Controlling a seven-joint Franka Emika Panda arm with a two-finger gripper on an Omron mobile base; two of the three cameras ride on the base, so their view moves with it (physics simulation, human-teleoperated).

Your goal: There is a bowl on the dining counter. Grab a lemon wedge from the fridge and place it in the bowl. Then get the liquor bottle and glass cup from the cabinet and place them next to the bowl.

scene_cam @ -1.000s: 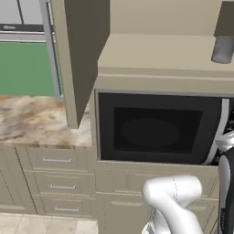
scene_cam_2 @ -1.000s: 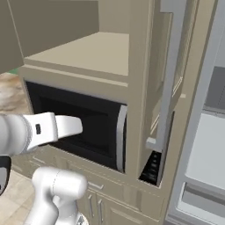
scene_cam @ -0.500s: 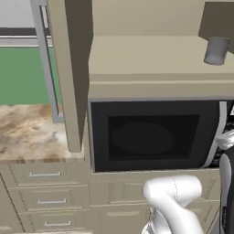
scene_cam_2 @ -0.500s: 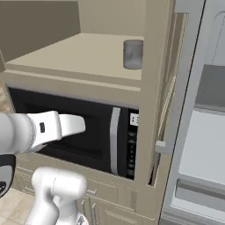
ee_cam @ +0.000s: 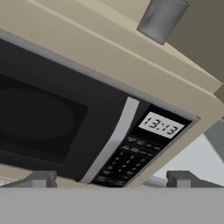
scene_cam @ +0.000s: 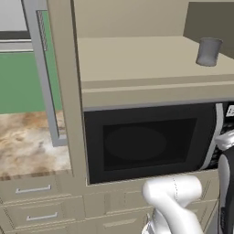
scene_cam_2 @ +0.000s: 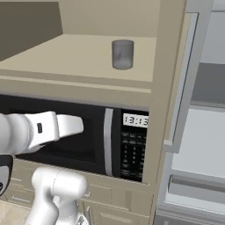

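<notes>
Open cabinet [scene_cam_2: 79,52] above a black microwave [scene_cam: 146,144], door swung wide at the left. Glass cup [scene_cam_2: 122,54] upright near the right end of the cabinet shelf, close to the front edge (no liquor bottle visible). Gripper [ee_cam: 111,179] below, facing the microwave, fingers spread wide, empty. Risks: rising into the shelf's front lip, or nudging the cup over before closing.

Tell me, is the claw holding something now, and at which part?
Nothing is held. The claw is open and empty, facing the microwave; the glass cup stands untouched on the cabinet shelf above.
</notes>
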